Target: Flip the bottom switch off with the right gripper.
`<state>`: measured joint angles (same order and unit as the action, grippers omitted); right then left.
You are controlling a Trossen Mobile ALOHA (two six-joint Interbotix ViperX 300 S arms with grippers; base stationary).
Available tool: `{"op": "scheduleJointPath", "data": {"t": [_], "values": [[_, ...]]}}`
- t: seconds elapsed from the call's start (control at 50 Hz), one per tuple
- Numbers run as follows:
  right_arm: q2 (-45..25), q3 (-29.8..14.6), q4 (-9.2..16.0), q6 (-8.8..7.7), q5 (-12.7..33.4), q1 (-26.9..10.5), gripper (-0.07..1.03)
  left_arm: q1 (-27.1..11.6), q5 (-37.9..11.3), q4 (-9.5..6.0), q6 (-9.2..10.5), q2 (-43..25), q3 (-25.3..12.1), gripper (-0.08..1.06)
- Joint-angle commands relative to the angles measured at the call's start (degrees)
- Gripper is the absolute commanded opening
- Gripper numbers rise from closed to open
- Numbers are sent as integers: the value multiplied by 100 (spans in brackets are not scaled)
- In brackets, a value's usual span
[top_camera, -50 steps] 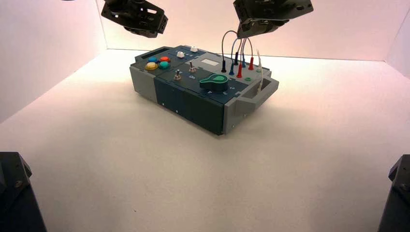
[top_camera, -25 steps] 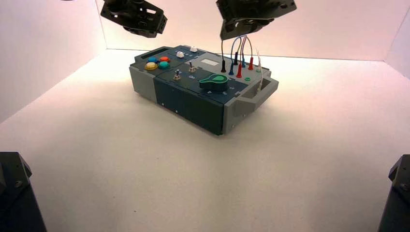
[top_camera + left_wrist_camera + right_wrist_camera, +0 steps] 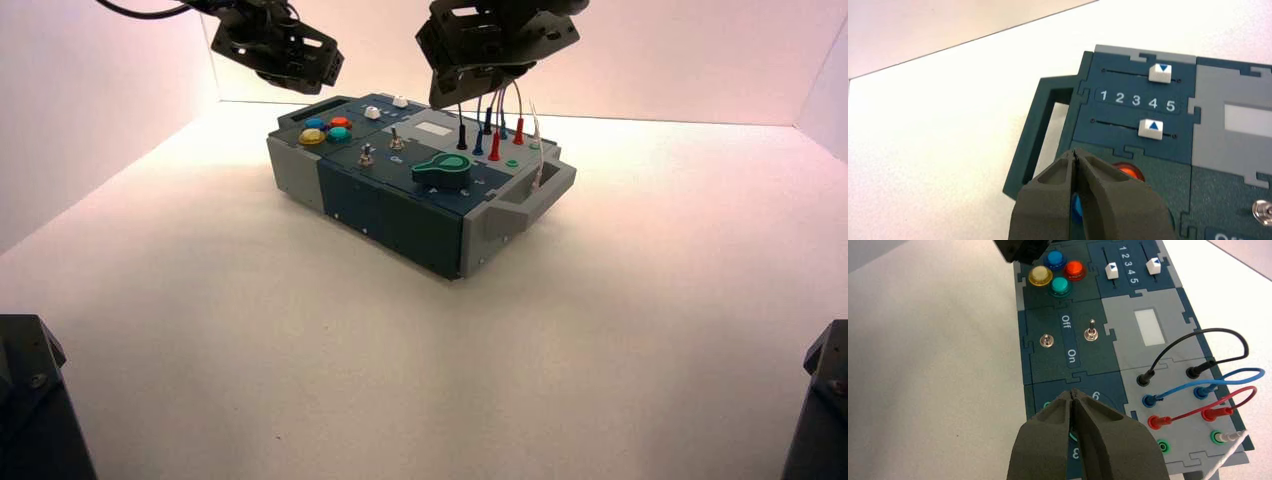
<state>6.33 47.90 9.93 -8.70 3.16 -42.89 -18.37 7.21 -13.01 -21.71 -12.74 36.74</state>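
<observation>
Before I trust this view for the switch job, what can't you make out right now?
- Green knob: mostly hidden in the right wrist view behind the right gripper; its pointer can't be read there.
- Yellow button: not seen in the left wrist view, where the left gripper covers that corner.
- Bottom switch: outside the left wrist view.
- Left gripper's fingertips: hidden in the high view behind its own body.

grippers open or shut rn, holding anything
Left gripper: closed, nothing between its fingers, near the box's button end.
Right gripper: closed, nothing between its fingers, above the box near the wires.
</observation>
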Motion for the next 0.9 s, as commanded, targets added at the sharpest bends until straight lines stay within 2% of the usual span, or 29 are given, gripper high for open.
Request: {"op": "scheduleJointPath", "data": {"t": [0.02,0.5,0.9], "values": [[79,-149,-9,0,-35,-26,-2,35,35,9,-18,26,-202,-3],[281,-79,-9,0,-26,-44,-2,264,-97,18,-35,-343,-466,-3],[281,-70,-18,-9,-26,-44,-2,272,-475,26,-79,-677,-826,-3]]}}
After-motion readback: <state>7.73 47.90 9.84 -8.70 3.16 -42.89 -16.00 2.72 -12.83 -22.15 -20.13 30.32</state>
